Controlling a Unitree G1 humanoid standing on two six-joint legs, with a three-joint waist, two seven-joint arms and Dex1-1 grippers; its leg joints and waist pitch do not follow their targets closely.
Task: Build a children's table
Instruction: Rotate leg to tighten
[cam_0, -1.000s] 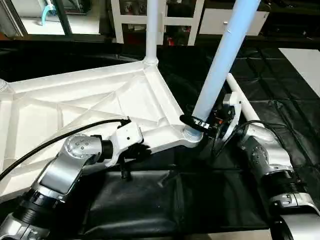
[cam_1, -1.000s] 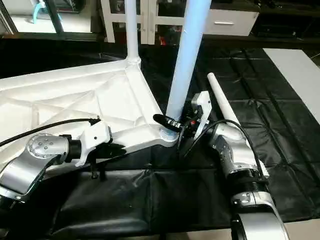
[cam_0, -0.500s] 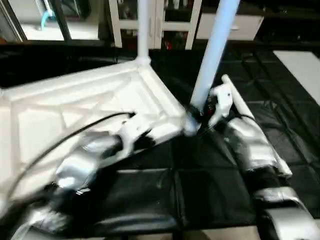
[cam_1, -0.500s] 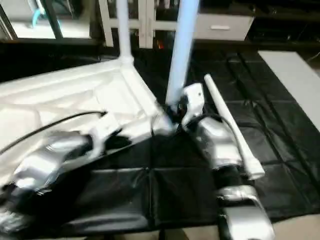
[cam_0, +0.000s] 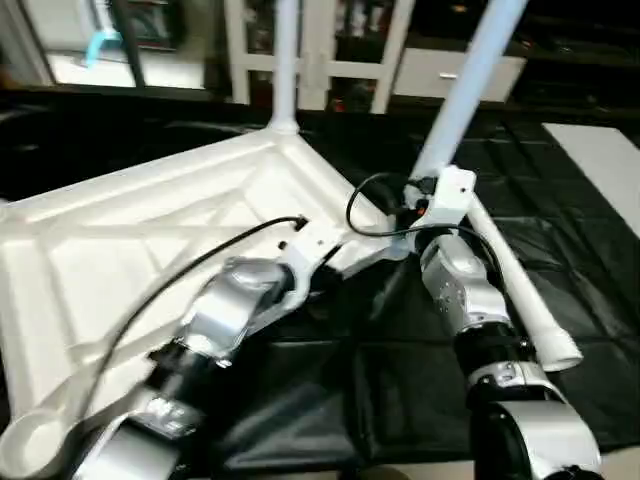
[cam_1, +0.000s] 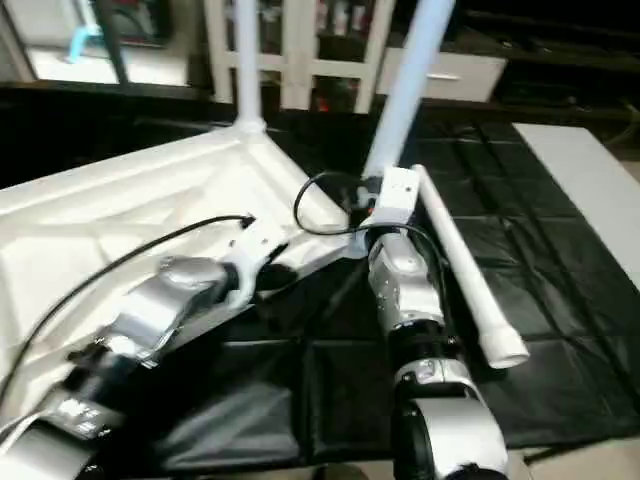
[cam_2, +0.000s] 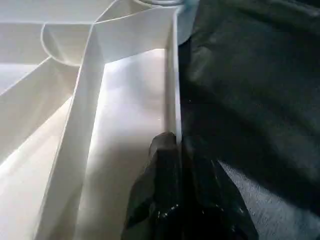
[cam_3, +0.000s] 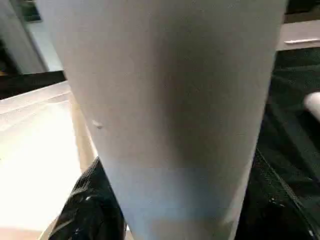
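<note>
Head views: table top (cam_0: 150, 230) lying upside down on black sheeting (cam_0: 380, 380), ribbed underside facing up, spread across the left and centre of the scene. One leg (cam_0: 285, 60) seated upright in the far corner socket, long axis vertical. Second leg (cam_0: 465, 75) rising from the near-right corner, long axis tilted up and to the right. Third leg (cam_1: 460, 265) loose on the sheeting to the right of the right arm, long axis running from far to near, wide end nearest. Left arm (cam_0: 225, 315) reaching forward and to the right from the lower left, elbow bent, wrist at the top's near edge. Right arm (cam_0: 470, 300) reaching straight forward, wrist raised against the base of the tilted leg.

Left wrist view: left pincer (cam_2: 175, 150) narrow, black fingers (cam_2: 162, 150) clamped on the thin upright edge wall of the table top, one finger either side.

Right wrist view: tilted leg close against the camera; one black finger (cam_3: 92, 210) of the right pincer beside the leg's lower part. Opening of this pincer: cannot tell.
</note>
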